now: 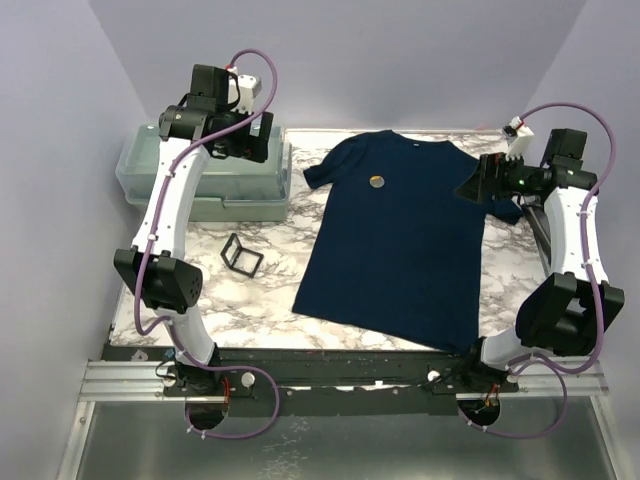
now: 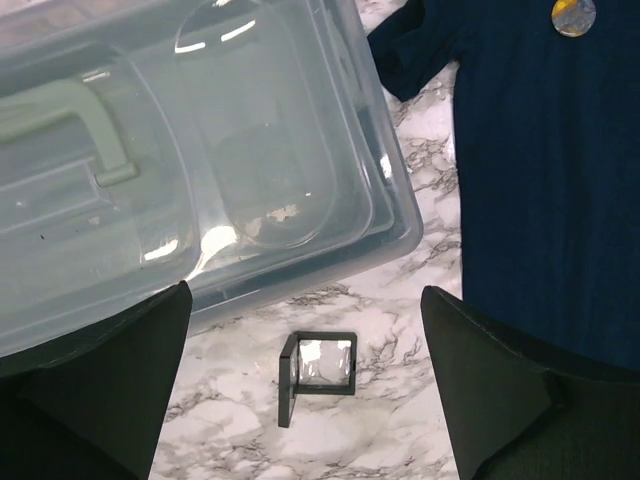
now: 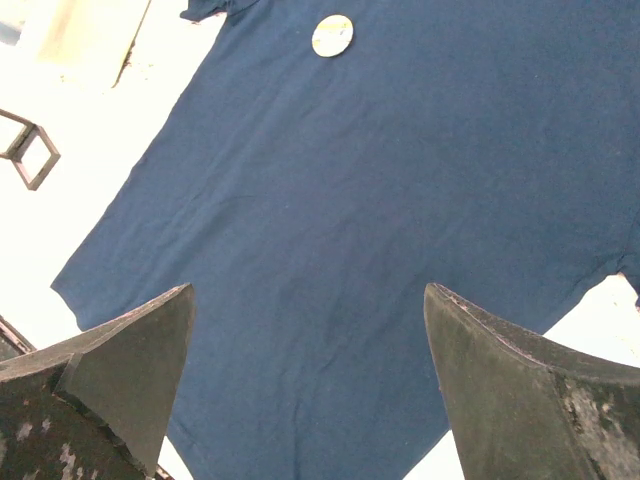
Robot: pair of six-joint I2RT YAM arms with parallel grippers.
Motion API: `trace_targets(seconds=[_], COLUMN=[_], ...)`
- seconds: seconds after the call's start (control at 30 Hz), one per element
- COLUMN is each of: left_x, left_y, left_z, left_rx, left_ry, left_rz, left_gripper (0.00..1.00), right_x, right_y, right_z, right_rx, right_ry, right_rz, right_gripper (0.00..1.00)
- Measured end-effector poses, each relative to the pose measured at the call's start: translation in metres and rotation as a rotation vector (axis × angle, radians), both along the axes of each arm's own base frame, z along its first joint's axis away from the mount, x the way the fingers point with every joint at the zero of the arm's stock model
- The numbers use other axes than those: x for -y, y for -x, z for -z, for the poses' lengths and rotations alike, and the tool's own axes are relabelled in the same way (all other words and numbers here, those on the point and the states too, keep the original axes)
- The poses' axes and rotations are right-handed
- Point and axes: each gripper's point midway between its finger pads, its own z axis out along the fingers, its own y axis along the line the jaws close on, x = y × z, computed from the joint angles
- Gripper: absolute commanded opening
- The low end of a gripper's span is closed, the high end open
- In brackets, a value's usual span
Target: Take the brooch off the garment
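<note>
**While both arms hang above the table, the brooch sits pinned on the shirt**

Where the navy garment [image 1: 400, 240] lies flat on the marble table [image 1: 250, 300], neck toward the far edge, the brooch [image 1: 376, 182] rests on its upper chest, just below the collar. The left gripper [image 2: 305, 290] hovers with its fingers wide apart over the rim of a clear lidded bin [image 1: 205, 180], a black square frame [image 2: 318, 365] on the table below it. The right gripper [image 3: 309, 288], fingers likewise spread and holding nothing, hangs over the shirt near its far right sleeve, well apart from the brooch.
</note>
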Motion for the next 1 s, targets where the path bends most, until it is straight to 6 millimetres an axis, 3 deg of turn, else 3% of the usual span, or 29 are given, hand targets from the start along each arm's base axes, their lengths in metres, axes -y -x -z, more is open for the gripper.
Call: trace_targets(seconds=[0.13,0.23,0.37,0.5,0.63,0.77,1.0], left_x=[0.01,0.029,0.067,0.125,0.177,0.209,0.235], left_y=[-0.007,-0.013,-0.017,-0.014,-0.012,-0.02,-0.036], left_z=[-0.015,-0.023,-0.021,-0.008,0.022,0.064,0.149], left_rx=[0.053,0.097,0.126,0.136,0.106,0.047,-0.091], left_ry=[-0.014,-0.036,-0.071,-0.088,-0.084,-0.077,-0.064], left_rz=[0.039,0.108,0.228,0.392,0.527,0.585,0.583], left_gripper=[0.99,0.99,0.99,0.99,0.99,0.96,0.9], right_x=[0.001,0.001,0.002,0.0,-0.007,-0.02,-0.04], right_y=[-0.002,-0.004,-0.008,-0.013,-0.02,-0.026,-0.042], right_z=[0.001,0.003,0.006,0.012,0.027,0.053,0.1], right_rx=[-0.01,-0.018,-0.033,-0.053,-0.092,-0.159,-0.247], right_ry=[-0.003,-0.006,-0.01,-0.007,0.014,0.039,0.093], right_rz=[0.0,0.0,-0.001,-0.008,-0.021,-0.05,-0.089], right_gripper=[1.0,1.0,1.0,1.0,1.0,1.0,1.0])
